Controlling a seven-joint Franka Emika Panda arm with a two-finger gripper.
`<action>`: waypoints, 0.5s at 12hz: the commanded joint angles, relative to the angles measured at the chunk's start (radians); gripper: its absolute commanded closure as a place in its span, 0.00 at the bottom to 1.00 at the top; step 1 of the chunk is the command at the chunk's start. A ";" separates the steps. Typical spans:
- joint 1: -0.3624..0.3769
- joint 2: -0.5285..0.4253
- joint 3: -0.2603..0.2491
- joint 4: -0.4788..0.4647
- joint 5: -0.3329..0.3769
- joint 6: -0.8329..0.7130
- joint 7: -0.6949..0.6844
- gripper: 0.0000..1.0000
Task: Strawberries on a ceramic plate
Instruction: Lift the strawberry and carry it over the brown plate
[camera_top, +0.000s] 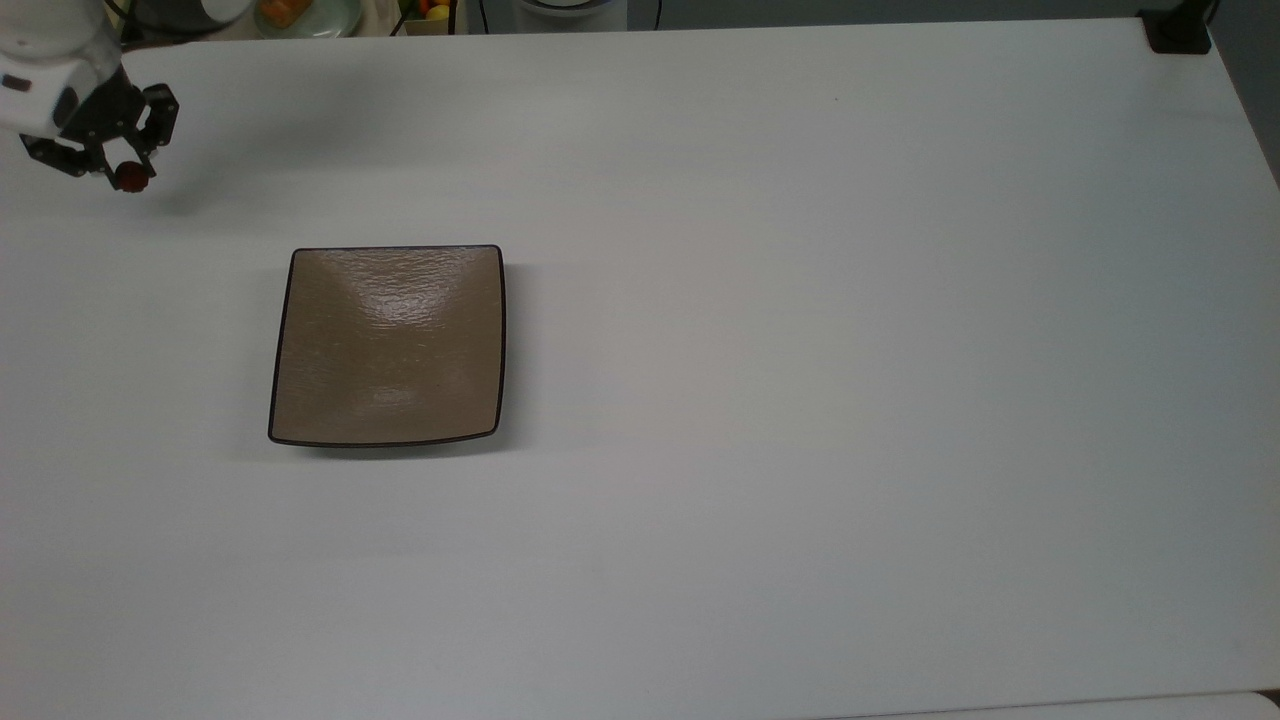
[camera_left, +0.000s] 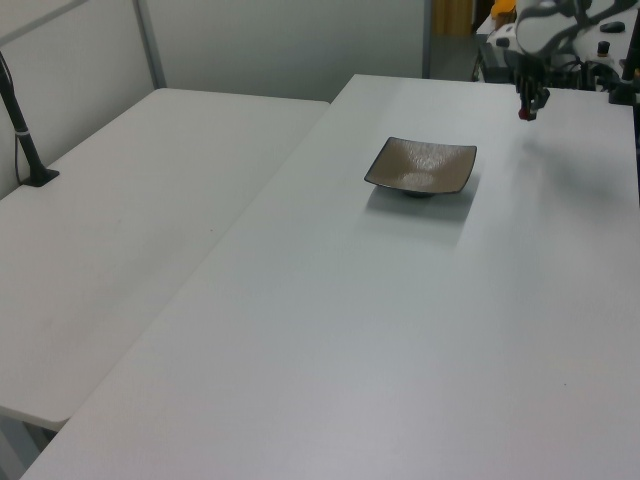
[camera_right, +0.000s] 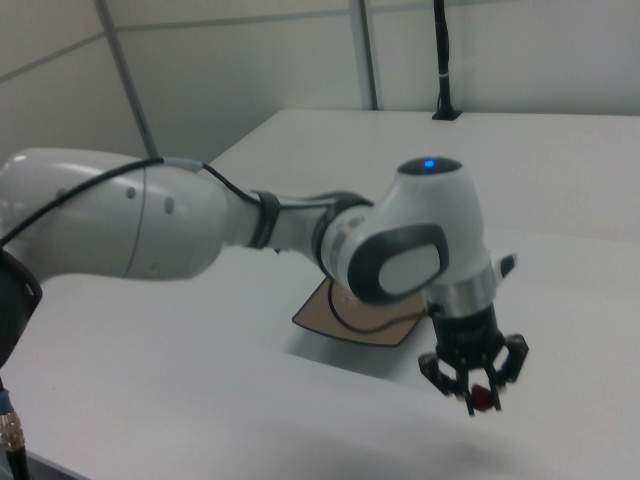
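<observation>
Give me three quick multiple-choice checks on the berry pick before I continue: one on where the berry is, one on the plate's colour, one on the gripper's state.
1. Where is the strawberry?
A. on the plate
B. between the gripper's fingertips
C. loose on the table

2. What colour is the ceramic plate?
A. tan with a dark rim
B. pale green
C. white

3. What state is the gripper in?
A. open, nothing held
B. shut on the strawberry
C. shut on the plate's rim

Answers:
1 B: the red berry sits at the fingertips, above the table.
2 A: the top view shows it.
3 B: the fingers clamp the berry; the plate is bare.
</observation>
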 joint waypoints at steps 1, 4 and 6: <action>0.011 -0.048 0.020 0.104 0.096 -0.218 0.076 0.91; 0.035 -0.059 0.048 0.193 0.133 -0.366 0.196 0.91; 0.038 -0.059 0.115 0.211 0.135 -0.375 0.371 0.91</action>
